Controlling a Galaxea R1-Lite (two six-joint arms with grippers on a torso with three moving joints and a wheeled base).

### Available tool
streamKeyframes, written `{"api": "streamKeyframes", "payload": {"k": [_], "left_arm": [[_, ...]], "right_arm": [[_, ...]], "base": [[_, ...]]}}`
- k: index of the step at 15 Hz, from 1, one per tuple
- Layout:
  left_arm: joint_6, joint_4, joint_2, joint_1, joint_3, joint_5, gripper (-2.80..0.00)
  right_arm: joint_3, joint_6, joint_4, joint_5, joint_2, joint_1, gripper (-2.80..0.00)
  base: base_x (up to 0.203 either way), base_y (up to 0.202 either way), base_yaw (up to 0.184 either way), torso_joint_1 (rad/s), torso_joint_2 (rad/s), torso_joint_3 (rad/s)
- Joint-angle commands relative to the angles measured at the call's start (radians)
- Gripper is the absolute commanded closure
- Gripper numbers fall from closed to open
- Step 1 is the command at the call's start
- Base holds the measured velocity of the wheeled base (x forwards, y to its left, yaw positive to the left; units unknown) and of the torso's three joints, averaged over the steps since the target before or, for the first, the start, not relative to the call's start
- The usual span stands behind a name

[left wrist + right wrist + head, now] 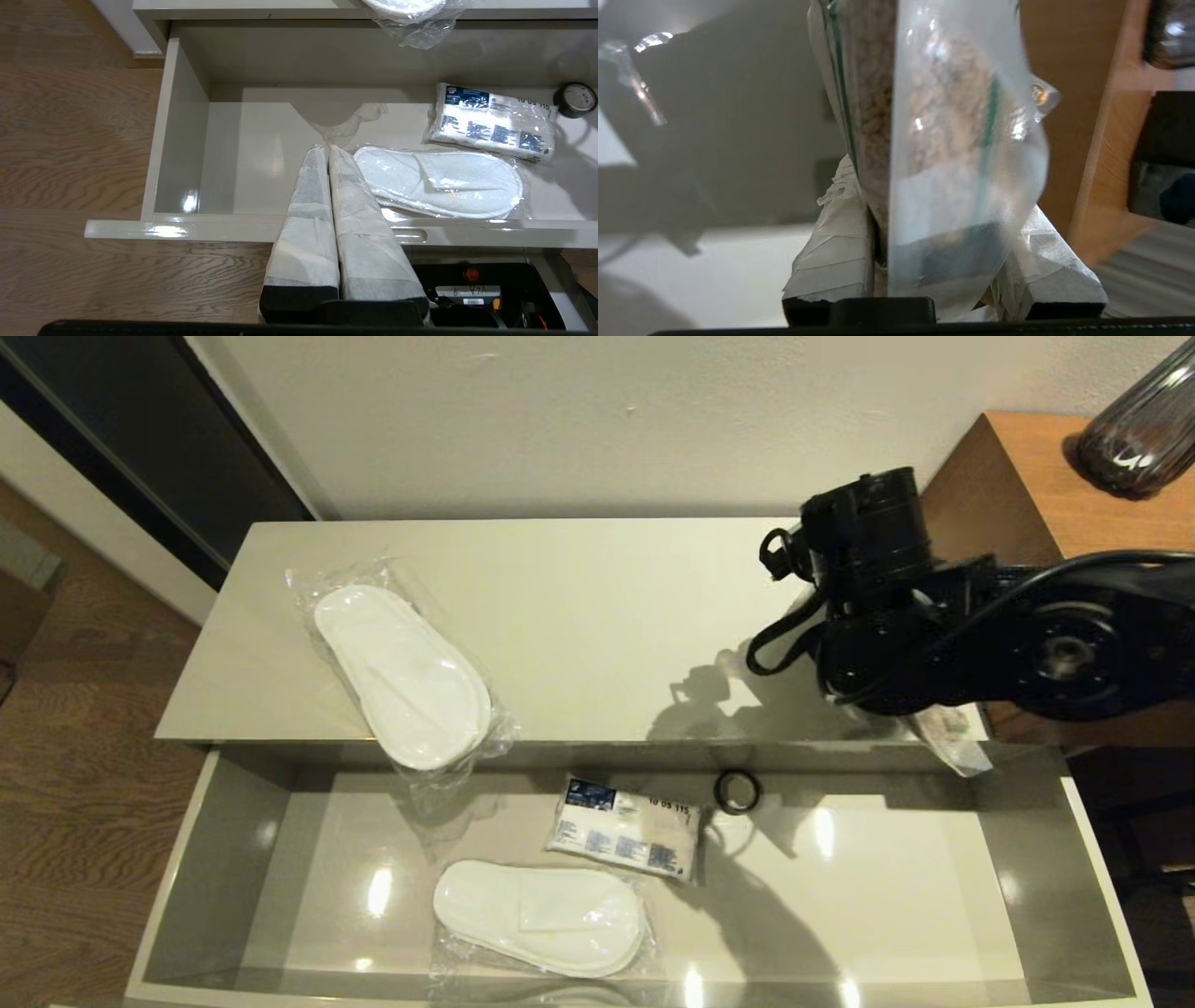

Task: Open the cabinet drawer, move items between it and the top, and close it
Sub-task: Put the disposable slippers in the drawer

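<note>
Standing open, the cabinet drawer (215,859) is pulled well out below the top (597,607). Its left third and right third are bare grey lining; the contents sit mid-drawer.

In the drawer: one slipper pair (540,917) near the front rim, long axis running left-right along the drawer. Behind it lies a small white packet with blue print (624,827), and just right of that a small black ring (737,791) near the back wall.

On the top: a second slipper pair in clear plastic (403,674), long axis diagonal from back-left to front-right, its front end hanging past the top's front edge over the drawer. Middle of the top is bare.

Right gripper (943,298) is over the top's right front corner, just beside the brown wood-grain cube (1018,476) with the dark ribbed vase (1144,425). It is clamped on the clear bag of brown grain (952,140); bag hangs lengthwise away from the fingers, its end poking out under the arm at the drawer's right rear corner.

Left gripper (327,154) hangs over the drawer's front rim, fingers pressed together, holding nothing, tips just beside the drawer's slipper pair.
</note>
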Motion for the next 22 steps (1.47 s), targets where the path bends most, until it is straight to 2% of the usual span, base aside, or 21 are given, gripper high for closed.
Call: {"api": "streamKeyframes", "payload": {"k": [1,3,7,10,11,14,17,19,22], "left_arm": [[0.0,0.0,0.001,-0.001,0.0,-0.001,0.0],[0.0,0.0,0.001,0.001,0.0,-0.001,0.0],[0.0,0.0,0.001,-0.001,0.0,-0.001,0.0],[0.0,0.0,0.001,-0.001,0.0,0.0,0.0],[0.0,0.0,0.001,0.001,0.0,0.0,0.0],[0.0,0.0,0.001,-0.001,0.0,0.0,0.0],[0.0,0.0,0.001,0.0,0.0,-0.001,0.0],[0.0,0.0,0.001,0.0,0.0,0.0,0.0],[0.0,0.0,0.001,-0.001,0.0,-0.001,0.0]], "right_arm": [[0.06,0.079,0.16,-0.002,-0.151,0.047,0.0],[0.115,0.244,0.355,0.016,-0.224,0.09,0.0],[0.132,0.578,0.771,0.1,-0.338,0.168,0.0],[0.135,0.671,0.936,0.151,-0.426,0.203,0.0],[0.136,0.702,0.977,0.209,-0.441,0.205,0.0],[0.166,0.826,1.027,0.366,-0.457,0.205,0.0],[0.249,0.956,0.999,0.443,-0.428,0.205,0.0],[0.282,1.016,0.956,0.535,-0.426,0.207,0.0],[0.284,1.117,0.993,0.618,-0.463,0.258,0.0]], "base": [[0.0,0.0,0.0,0.0,0.0,0.0],[0.0,0.0,0.0,0.0,0.0,0.0],[0.0,0.0,0.0,0.0,0.0,0.0],[0.0,0.0,0.0,0.0,0.0,0.0],[0.0,0.0,0.0,0.0,0.0,0.0],[0.0,0.0,0.0,0.0,0.0,0.0],[0.0,0.0,0.0,0.0,0.0,0.0],[0.0,0.0,0.0,0.0,0.0,0.0],[0.0,0.0,0.0,0.0,0.0,0.0]]}}
